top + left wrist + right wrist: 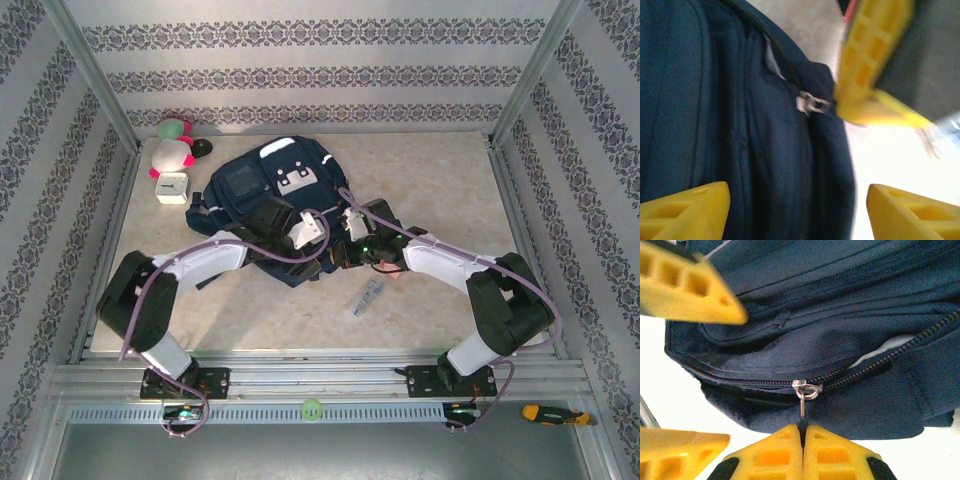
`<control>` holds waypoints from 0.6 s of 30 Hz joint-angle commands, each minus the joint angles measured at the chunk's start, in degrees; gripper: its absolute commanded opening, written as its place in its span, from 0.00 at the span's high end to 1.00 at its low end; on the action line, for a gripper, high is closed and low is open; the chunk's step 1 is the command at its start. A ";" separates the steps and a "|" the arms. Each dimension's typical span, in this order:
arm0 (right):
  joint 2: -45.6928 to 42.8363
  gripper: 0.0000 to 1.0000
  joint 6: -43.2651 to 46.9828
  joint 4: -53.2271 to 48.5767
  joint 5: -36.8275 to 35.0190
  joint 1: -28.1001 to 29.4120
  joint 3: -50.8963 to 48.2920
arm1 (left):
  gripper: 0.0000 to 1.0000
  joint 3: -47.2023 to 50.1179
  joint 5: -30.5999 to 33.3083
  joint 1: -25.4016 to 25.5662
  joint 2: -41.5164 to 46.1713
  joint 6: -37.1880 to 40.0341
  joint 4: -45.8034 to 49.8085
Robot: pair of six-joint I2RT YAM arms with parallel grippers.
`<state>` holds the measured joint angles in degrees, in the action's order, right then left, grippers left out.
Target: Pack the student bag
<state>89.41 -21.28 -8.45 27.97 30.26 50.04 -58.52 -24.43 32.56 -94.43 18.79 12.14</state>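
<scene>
Nearest, on the metal frame in front of the table's near right corner, lies one orange-and-black tool (pixel 552 413). On the table (pixel 450 180) itself, a little in from the near edge and right of centre, sits one small grey object (pixel 368 297), too small to name.

Beyond it, about mid-table, lies the one student bag (pixel 262 190), front pocket up, with both arms meeting at its near side. The right gripper (pixel 802 434) is clenched on the zipper pull (pixel 802 407). The slider sits on a zip that is closed to one side and parted to the other, where pale lining shows. The left gripper (pixel 797 195) is released: its fingers (pixel 687 210) stand wide apart over the bag's side panel, pinching nothing.

The bag looks soft and floppy, so I judge it will sag and drag along rather than hold still against a pull. The zip wants one grip on the pull tab and a second on the fabric just beside the slider. The tab is thin and could slip out.

Towards the far left corner stand one white clock (pixel 172 187) and two plush toys (pixel 173 152), close together, left of the bag.
</scene>
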 commanded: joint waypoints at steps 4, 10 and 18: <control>0.36 1.00 -2.52 1.69 0.25 -1.17 -1.63 | 0.52 -2.93 4.60 0.19 -5.05 -0.45 -3.21; 1.45 1.00 -2.37 1.94 -0.56 -1.90 -0.85 | 0.96 0.68 -0.08 0.12 -2.67 -0.14 -4.41; 4.32 0.85 -1.73 2.12 -3.22 0.95 1.80 | 0.99 1.29 -9.43 0.13 -2.23 -3.19 -9.00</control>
<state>92.44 -22.63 -6.57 27.09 30.28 50.00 -57.52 -26.24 32.47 -98.13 17.39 6.70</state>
